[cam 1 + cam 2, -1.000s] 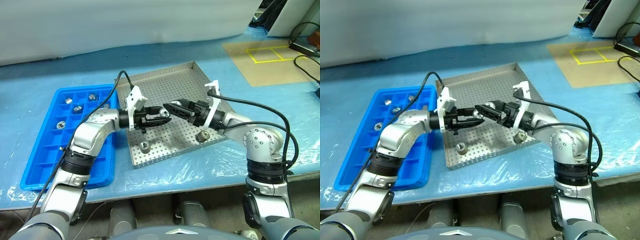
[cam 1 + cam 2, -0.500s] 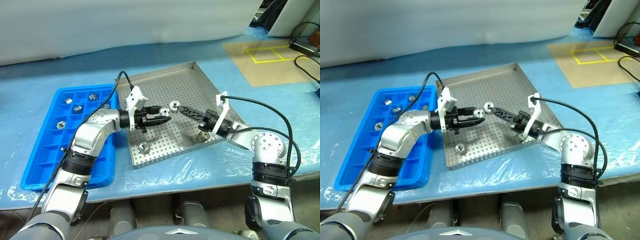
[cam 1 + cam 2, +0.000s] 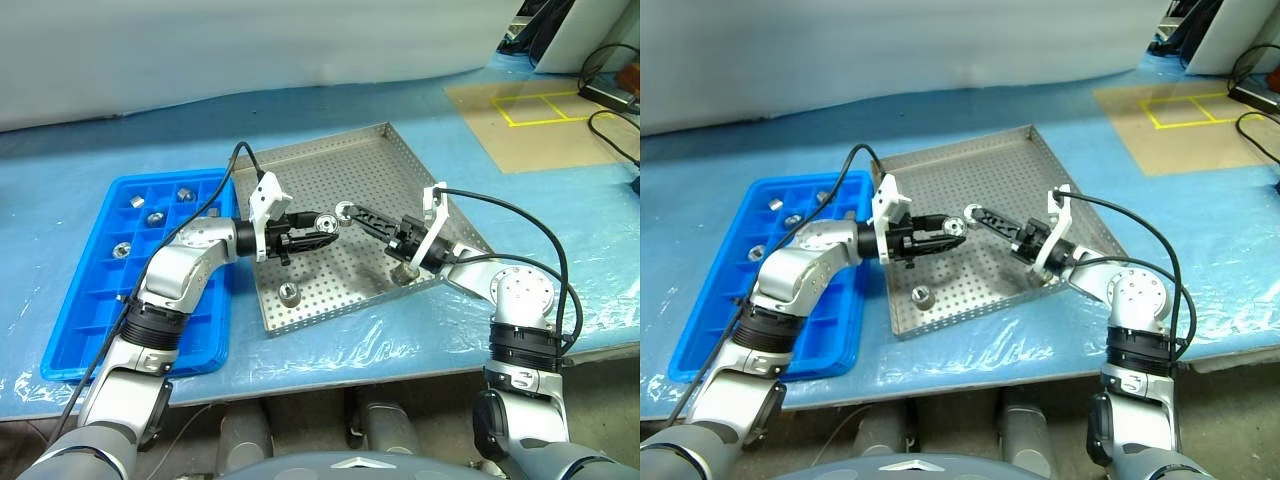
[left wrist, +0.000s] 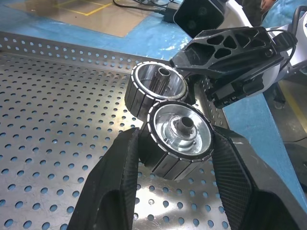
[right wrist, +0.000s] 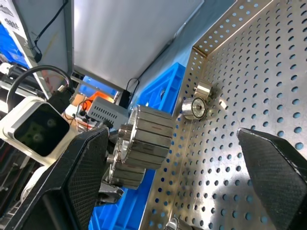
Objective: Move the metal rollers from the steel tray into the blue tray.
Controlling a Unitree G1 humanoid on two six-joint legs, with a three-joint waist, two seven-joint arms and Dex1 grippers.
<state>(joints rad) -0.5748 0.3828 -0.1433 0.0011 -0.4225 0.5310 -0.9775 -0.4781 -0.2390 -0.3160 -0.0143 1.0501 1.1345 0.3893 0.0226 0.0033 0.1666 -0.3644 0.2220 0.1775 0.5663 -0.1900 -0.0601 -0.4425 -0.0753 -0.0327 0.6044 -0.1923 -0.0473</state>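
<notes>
Left gripper clamped on one metal roller above the steel tray; right gripper with fingers spread wide, holding nothing.

The held roller sits between the two black fingers of the left gripper, hole end facing the left wrist camera, raised over the middle of the steel tray. A second roller lies just behind it in that view, close to the right gripper; contact between them cannot be told. One roller rests on the perforated floor near the steel tray's front left corner, and another lies at its front right rim beneath the right arm. The blue tray stands just beside the steel tray's left edge, with four rollers in compartments at its far end.
</notes>
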